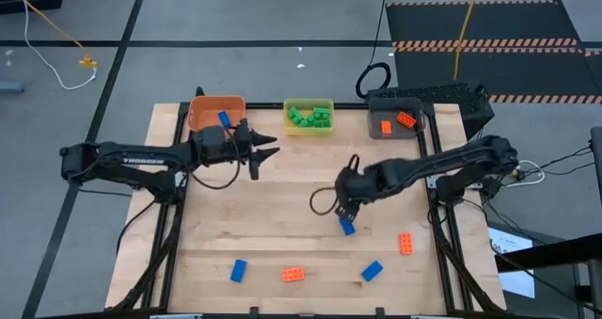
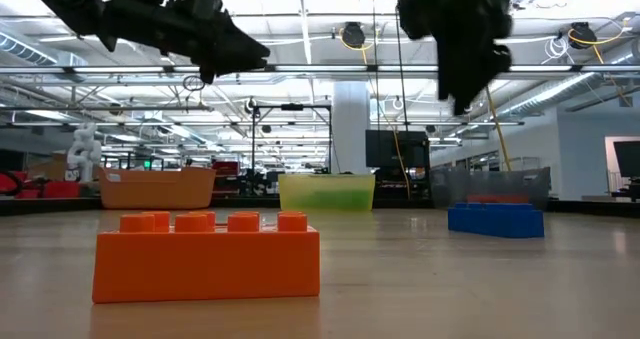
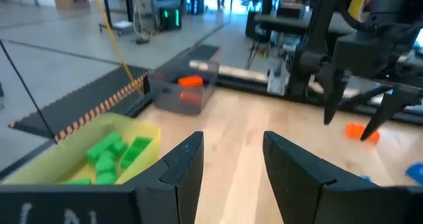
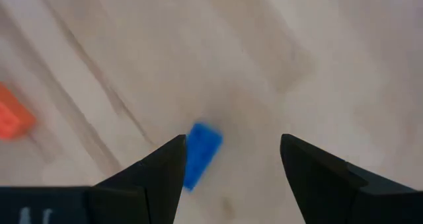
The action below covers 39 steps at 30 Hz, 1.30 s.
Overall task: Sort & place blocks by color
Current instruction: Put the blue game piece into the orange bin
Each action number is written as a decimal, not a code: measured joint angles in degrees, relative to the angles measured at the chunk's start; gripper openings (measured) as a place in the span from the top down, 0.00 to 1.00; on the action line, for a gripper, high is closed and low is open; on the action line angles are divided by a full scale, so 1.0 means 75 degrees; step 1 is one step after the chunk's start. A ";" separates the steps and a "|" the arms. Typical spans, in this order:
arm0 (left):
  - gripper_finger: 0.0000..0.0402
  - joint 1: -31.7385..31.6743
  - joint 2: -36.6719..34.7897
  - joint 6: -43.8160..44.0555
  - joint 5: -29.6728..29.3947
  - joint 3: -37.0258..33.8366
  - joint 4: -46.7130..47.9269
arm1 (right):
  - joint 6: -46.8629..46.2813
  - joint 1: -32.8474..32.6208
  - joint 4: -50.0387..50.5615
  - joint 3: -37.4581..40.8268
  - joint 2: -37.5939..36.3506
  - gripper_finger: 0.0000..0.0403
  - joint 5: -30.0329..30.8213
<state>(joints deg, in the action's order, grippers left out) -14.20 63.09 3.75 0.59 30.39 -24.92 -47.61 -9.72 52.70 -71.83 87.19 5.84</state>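
Five blocks lie loose on the table (image 1: 282,215): a blue block (image 1: 347,227) near the middle, an orange one (image 1: 405,243) to its right, and along the near edge a second blue (image 1: 239,271), an orange (image 1: 293,275) and a third blue (image 1: 372,271), each apart from the others; the rest are already in the bins at the far edge — a blue one in the orange bin (image 1: 209,109), several green in the yellow bin (image 1: 308,105), two orange in the grey bin (image 1: 395,112).

The right gripper (image 1: 344,212) hangs point-down just above the middle blue block; its fingers are spread and empty, and in the right wrist view that block (image 4: 201,152) lies on the wood between them, closer to one finger, touching neither.

The left gripper (image 1: 266,148) is held above the table just in front of the orange bin, pointing towards the right arm; its fingers stand partly apart with nothing between them — bare wood shows through the gap.
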 joint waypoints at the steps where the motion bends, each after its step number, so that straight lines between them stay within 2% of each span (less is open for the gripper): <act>1: 0.61 0.0003 -0.0046 -0.0034 0.0001 -0.0011 0.0073 | -0.0282 -0.0045 0.0125 0.0000 0.0137 0.41 -0.0164; 6: 0.61 0.0001 -0.0076 -0.0073 0.0117 -0.0003 0.0242 | -0.1351 -0.0223 -0.0155 0.0000 0.0737 0.41 -0.0695; 13: 0.61 0.0011 -0.0076 -0.0085 0.0346 -0.0003 0.0666 | -0.1981 -0.0390 -0.0586 0.0002 0.1511 0.41 -0.1424; 21: 0.61 0.0190 -0.0076 -0.0035 0.0419 -0.0003 0.1305 | -0.2282 -0.0373 -0.0632 0.0012 0.1994 0.41 -0.1372; 29: 0.61 0.0570 -0.0076 0.0005 0.0441 -0.0003 0.1366 | -0.2396 -0.0422 -0.0458 0.0012 0.2347 0.41 -0.1378; 39: 0.61 0.0925 -0.0076 0.0133 0.0437 -0.0003 0.1574 | -0.2474 -0.0543 -0.0452 0.0270 0.2365 0.42 -0.1395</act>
<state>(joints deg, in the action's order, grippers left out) -7.26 62.52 4.75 3.87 30.37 -13.12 -66.17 -13.79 49.31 -69.81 104.93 -4.62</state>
